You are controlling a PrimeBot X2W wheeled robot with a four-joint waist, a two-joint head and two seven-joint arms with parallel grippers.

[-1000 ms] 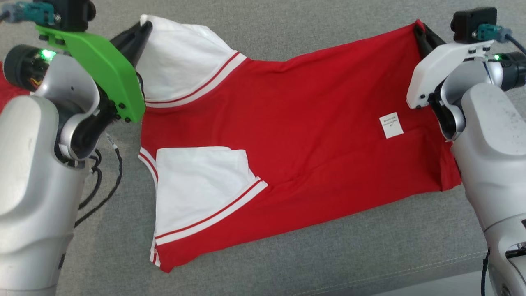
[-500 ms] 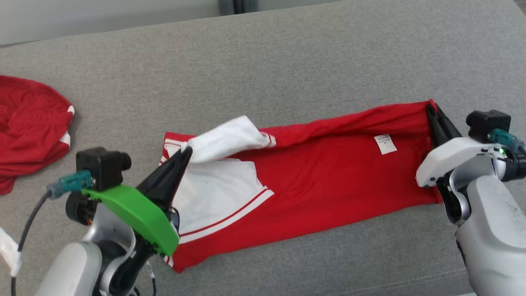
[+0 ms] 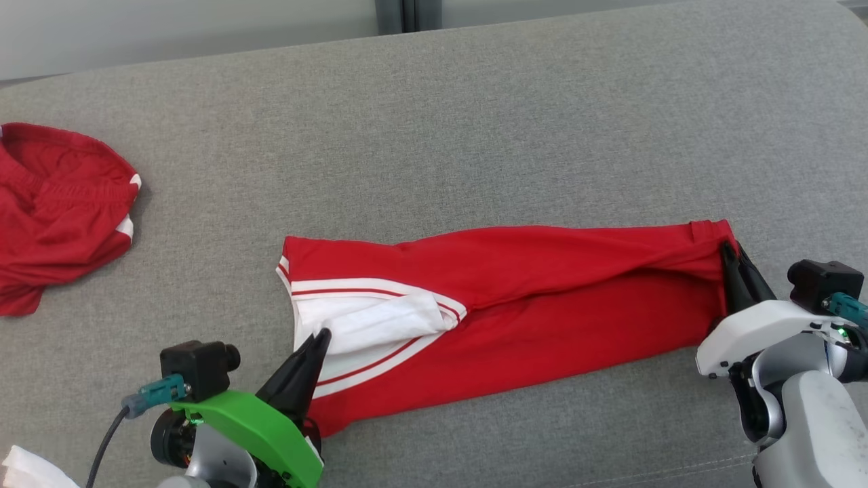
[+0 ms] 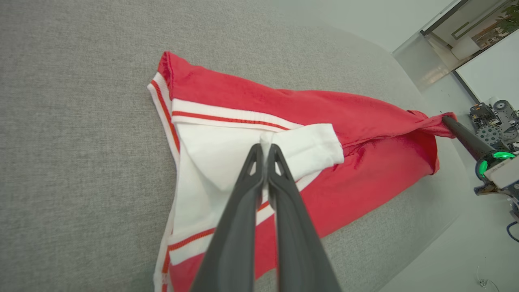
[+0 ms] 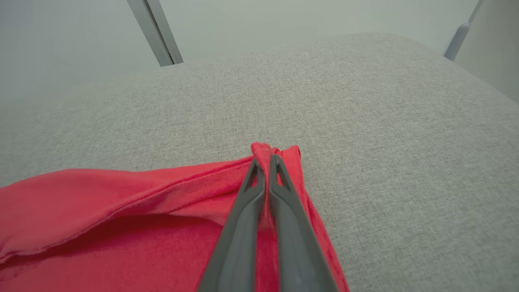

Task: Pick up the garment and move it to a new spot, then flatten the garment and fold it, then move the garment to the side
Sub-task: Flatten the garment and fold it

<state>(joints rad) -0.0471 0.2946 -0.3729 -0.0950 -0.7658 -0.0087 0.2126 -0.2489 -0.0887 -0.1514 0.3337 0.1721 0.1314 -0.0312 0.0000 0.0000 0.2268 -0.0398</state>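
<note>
Our soft, limp red-and-white jersey shirt (image 3: 542, 298) lies half-folded on the grey fabric bench (image 3: 475, 135); left gripper (image 3: 321, 337) closed on its white sleeve (image 4: 308, 146), right gripper (image 3: 727, 249) closed on the hem corner (image 5: 263, 150). Light, floppy cloth: we grip edges

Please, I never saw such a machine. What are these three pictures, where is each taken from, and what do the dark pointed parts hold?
It is a two-armed robot. The wide picture comes from a camera on its head; the other two come from cameras on its wrists, looking along each pair of jaws. On a grey cushion lies a red shirt. The left jaws are shut on its white sleeve, the right jaws on its red corner. A second red garment lies apart at left.
</note>
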